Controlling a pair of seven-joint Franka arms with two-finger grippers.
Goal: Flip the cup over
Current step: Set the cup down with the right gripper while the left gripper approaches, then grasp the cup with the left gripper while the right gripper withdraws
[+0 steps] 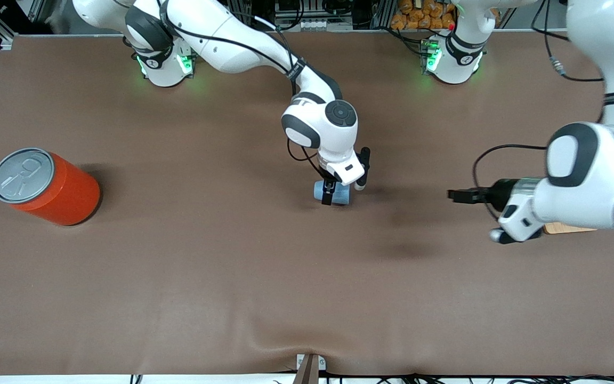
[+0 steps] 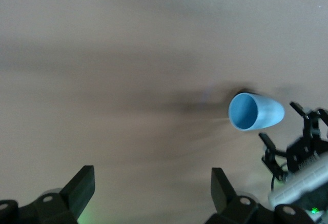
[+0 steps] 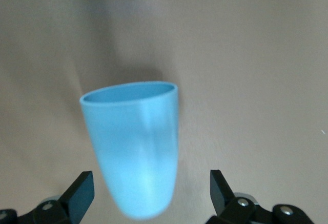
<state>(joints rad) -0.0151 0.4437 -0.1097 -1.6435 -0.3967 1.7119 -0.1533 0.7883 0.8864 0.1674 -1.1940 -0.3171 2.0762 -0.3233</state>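
Cup (image 1: pixel 339 193) seen beneath right gripper (image 1: pixel 333 196), fingers apart; left gripper (image 1: pixel 459 195) held open, moving, off to the side.

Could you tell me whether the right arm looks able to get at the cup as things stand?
Probably yes: the right gripper is right above the cup, which lies on its side between its open fingers, nothing blocking.

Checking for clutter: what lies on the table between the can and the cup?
Nothing: in the front view the stretch from the can to the cup is bare brown table. The right gripper is at the cup itself.
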